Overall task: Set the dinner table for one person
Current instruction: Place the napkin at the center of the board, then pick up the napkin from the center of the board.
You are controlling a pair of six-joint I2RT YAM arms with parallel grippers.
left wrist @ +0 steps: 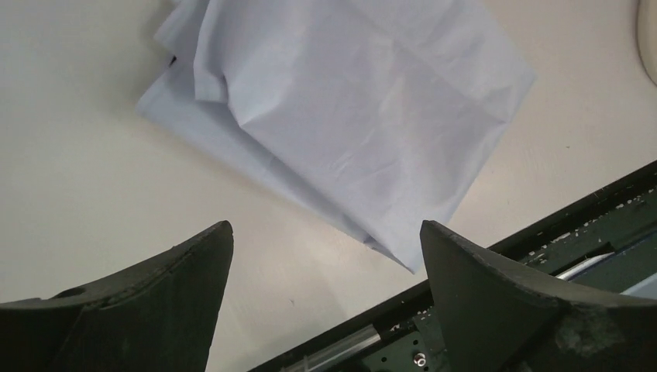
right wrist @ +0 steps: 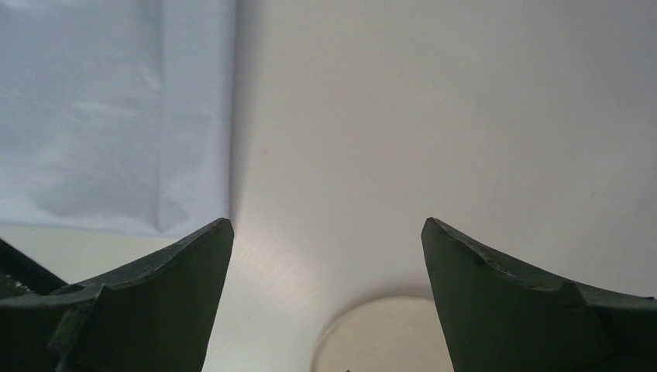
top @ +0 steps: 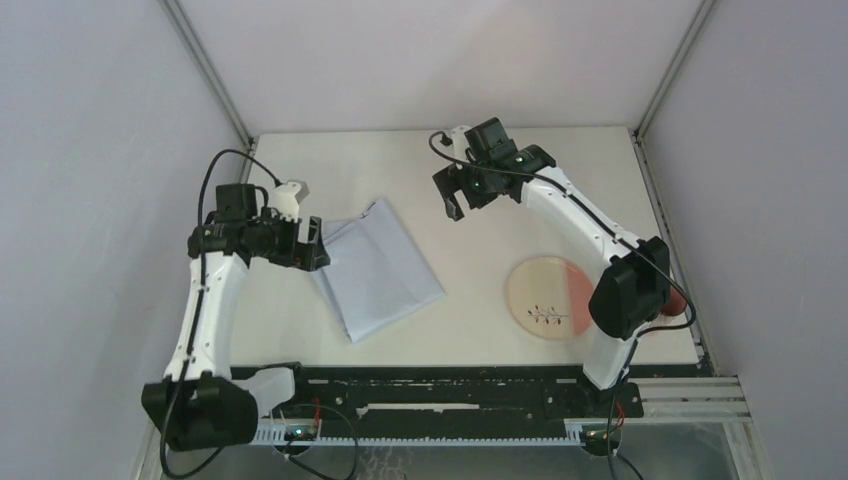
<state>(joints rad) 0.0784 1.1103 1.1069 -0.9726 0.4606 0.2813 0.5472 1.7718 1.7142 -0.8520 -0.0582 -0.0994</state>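
The cream-white desk (top: 560,170) fills the middle of the top view, and bare stretches of it show in both wrist views. A pale-blue cloth (top: 380,270), folded and lying askew, sits left of centre in the top view. A round cream plate (top: 545,298) with a pinkish right side and a small dark motif lies at the lower right, well apart from the cloth.

The left gripper (top: 305,245) sits at the cloth's upper-left corner in the top view; whether it touches the fabric cannot be told from there. In the left wrist view, the left gripper (left wrist: 325,232) stands wide open with nothing between its fingers. The cloth (left wrist: 349,116) lies beyond the tips across the upper centre of that frame, and a black rail (left wrist: 542,232) crosses the lower right.

The right gripper (top: 455,200) is at upper centre of the top view, just right of the cloth's top corner. In its own view, the right gripper (right wrist: 325,229) is spread wide and empty, with the cloth (right wrist: 116,116) at upper left and the plate's rim (right wrist: 380,333) at bottom centre.
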